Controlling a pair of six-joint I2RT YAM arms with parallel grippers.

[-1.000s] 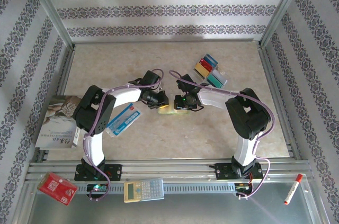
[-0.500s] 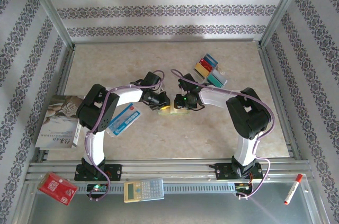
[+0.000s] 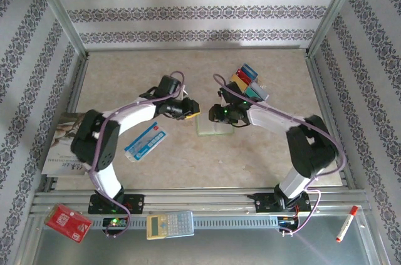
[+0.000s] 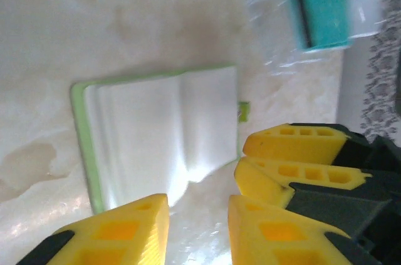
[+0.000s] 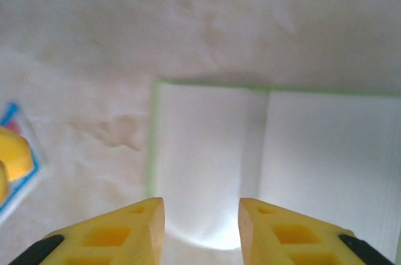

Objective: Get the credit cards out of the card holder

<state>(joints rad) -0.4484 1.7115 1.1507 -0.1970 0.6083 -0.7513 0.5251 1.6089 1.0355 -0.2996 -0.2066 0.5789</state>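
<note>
The card holder (image 3: 213, 126) lies spread open and flat on the table, pale inner faces up with a lime-green rim. It shows the same way in the left wrist view (image 4: 156, 133) and the right wrist view (image 5: 276, 152). My left gripper (image 3: 192, 111) hovers just left of it, open, with nothing between its fingers (image 4: 197, 227). The right gripper (image 3: 220, 119) stands over its far edge, also open and empty (image 5: 200, 224). The credit cards (image 3: 249, 83), yellow, red, blue and teal, lie together at the back right; the teal one (image 4: 322, 5) is in the left wrist view.
A blue-and-white packet (image 3: 145, 141) lies left of the holder. A book (image 3: 67, 143) overhangs the table's left edge. On the front rail sit a red board (image 3: 67, 223), a calculator (image 3: 170, 224) and a marker (image 3: 346, 223).
Both grippers have opened wider and risen up from the card holder. The holder, earlier pinched between them, now lies flat and open on the table.
</note>
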